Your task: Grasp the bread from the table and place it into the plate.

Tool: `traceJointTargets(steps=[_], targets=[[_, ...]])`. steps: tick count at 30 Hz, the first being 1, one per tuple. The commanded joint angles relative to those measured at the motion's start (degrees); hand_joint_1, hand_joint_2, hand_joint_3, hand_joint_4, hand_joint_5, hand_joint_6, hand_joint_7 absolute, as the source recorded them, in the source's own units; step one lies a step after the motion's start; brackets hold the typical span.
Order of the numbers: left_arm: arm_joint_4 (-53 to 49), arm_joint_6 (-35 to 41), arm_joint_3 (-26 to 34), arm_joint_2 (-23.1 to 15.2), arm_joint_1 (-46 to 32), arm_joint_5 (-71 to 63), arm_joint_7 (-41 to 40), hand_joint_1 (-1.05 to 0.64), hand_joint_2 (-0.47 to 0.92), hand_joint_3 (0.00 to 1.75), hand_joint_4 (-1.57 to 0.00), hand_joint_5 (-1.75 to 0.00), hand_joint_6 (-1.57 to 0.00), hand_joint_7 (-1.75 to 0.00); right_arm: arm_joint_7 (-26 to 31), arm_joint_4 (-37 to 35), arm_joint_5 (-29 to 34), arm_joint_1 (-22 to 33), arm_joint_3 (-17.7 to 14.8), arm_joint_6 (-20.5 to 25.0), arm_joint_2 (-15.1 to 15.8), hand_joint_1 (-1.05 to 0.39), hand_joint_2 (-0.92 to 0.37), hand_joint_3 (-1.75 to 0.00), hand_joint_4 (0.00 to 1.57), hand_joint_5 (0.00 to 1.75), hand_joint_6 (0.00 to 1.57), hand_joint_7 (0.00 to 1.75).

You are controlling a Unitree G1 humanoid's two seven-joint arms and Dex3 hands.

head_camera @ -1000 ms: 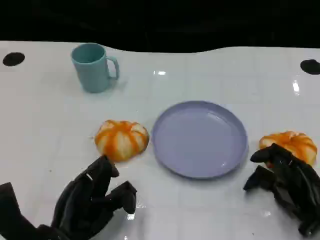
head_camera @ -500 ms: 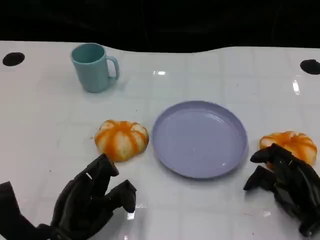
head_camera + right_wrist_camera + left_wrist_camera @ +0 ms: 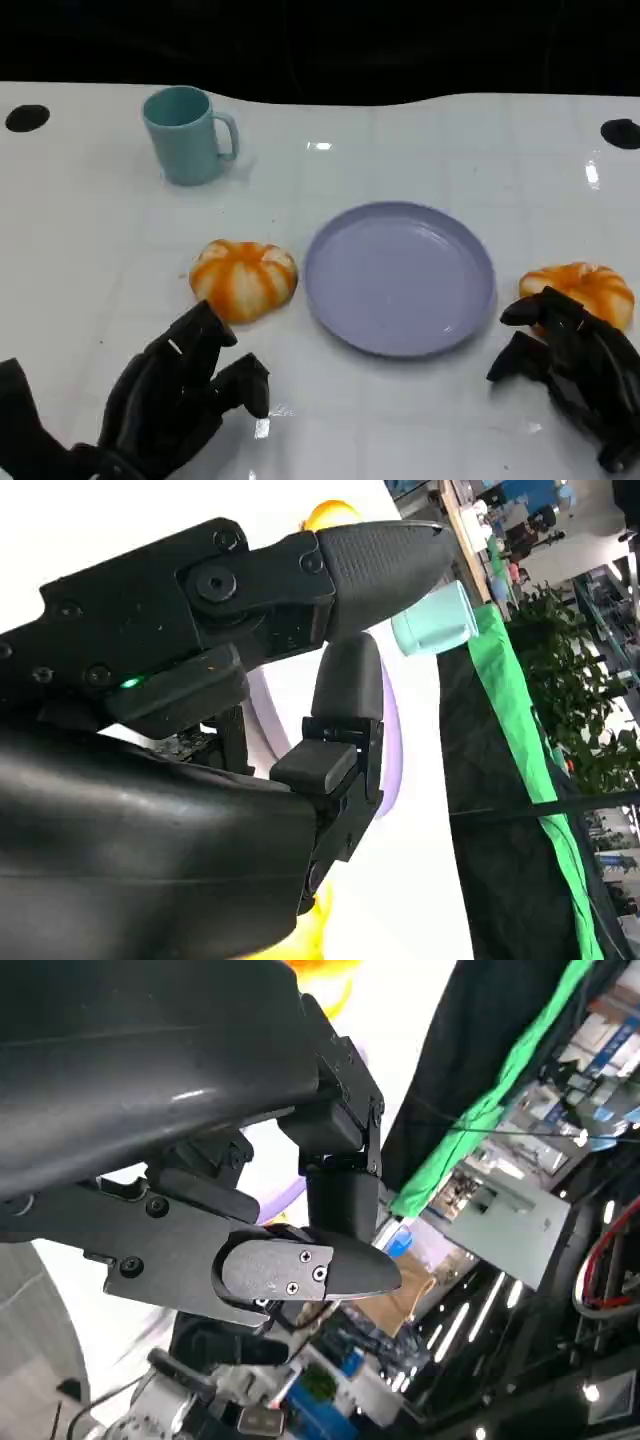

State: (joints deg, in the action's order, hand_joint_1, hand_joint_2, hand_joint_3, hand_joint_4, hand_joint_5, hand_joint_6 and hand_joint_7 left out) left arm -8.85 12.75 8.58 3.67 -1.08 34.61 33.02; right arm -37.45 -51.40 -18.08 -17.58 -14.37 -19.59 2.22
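Two orange-and-white striped bread rolls lie on the white table. One bread roll (image 3: 243, 279) sits just left of the lavender plate (image 3: 400, 277); the other bread roll (image 3: 580, 291) sits right of it. The plate holds nothing. My left hand (image 3: 180, 395) hovers low at the front left, just short of the left roll, fingers apart and empty. My right hand (image 3: 570, 365) is at the front right, its fingers reaching up to the near edge of the right roll; nothing is held. The left hand (image 3: 250, 1230) and right hand (image 3: 260, 680) show close up in the wrist views, with a sliver of orange bread (image 3: 330, 514).
A teal mug (image 3: 187, 134) stands at the back left, handle to the right. Two dark round holes (image 3: 27, 117) mark the table's far corners. The table's far edge meets a dark background. Bare table lies between my hands.
My left hand has crept slightly upward; the right hand, rolls and plate have not moved.
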Motion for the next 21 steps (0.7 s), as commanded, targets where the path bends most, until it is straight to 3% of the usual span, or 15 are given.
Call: traceJointTargets(steps=[1, 3, 7, 11, 12, 15, 17, 21], targets=[[7.1, -5.6, -2.8, -0.3, -2.8, -7.9, -5.3, -0.57, 0.92, 0.34, -0.52, -1.72, -0.45, -1.33, 0.5, -0.8, 0.0, 0.2, 0.0, 0.6, 0.2, -0.54, -0.92, -0.26, 0.68, 1.54, 0.62, 1.25], [10.0, -7.9, -4.2, 0.2, -4.0, -11.2, -7.7, -0.55, 0.92, 0.36, -0.38, -1.67, -0.39, -1.17, 0.5, -0.8, -0.2, 0.2, -0.1, 1.0, 0.1, -0.54, -0.92, -0.25, 0.67, 1.54, 0.62, 1.24], [13.4, -10.4, -6.2, 0.3, -5.2, -14.8, -10.2, -0.48, 0.92, 0.38, -0.24, -1.55, -0.31, -1.00, 0.7, -0.5, -0.1, 0.1, -0.1, 1.1, -0.2, -0.53, -0.92, -0.25, 0.67, 1.54, 0.62, 1.24], [16.1, -13.2, -8.3, -2.1, -5.3, -22.1, -12.9, -0.48, 0.92, 0.30, -0.11, -1.40, -0.27, -0.82, 1.2, -0.1, 0.0, -0.1, 0.1, 1.7, -0.4, -0.53, -0.92, -0.26, 0.67, 1.55, 0.61, 1.24], [16.1, -15.6, -8.9, -3.4, -4.9, -26.7, -14.9, -0.47, 0.92, 0.28, -0.11, -1.36, -0.27, -0.78, 1.3, -0.4, 0.2, -0.2, 0.1, 1.4, -0.4, -0.53, -0.92, -0.26, 0.67, 1.55, 0.61, 1.25], [15.5, -21.6, -10.8, -8.1, -2.9, -40.0, -19.8, -0.44, 0.92, 0.18, -0.08, -1.13, -0.36, -0.39, 1.2, -0.9, -0.2, -0.7, -0.2, 1.6, -0.6, -0.54, -0.92, -0.25, 0.67, 1.56, 0.61, 1.26], [15.0, -23.3, -11.6, -10.0, -2.0, -44.8, -21.9, -0.43, 0.92, 0.17, -0.08, -1.10, -0.37, -0.33, 1.4, -0.5, -0.4, -0.7, -0.3, 2.4, -0.7, -0.55, -0.92, -0.24, 0.67, 1.56, 0.61, 1.26], [13.1, -28.1, -13.3, -14.6, 0.6, -56.3, -27.5, -0.45, 0.91, 0.05, -0.02, -0.84, -0.36, -0.15, 1.8, 0.2, -0.4, -0.6, -0.3, 3.0, -0.7, -0.55, -0.92, -0.21, 0.67, 1.56, 0.60, 1.27]])
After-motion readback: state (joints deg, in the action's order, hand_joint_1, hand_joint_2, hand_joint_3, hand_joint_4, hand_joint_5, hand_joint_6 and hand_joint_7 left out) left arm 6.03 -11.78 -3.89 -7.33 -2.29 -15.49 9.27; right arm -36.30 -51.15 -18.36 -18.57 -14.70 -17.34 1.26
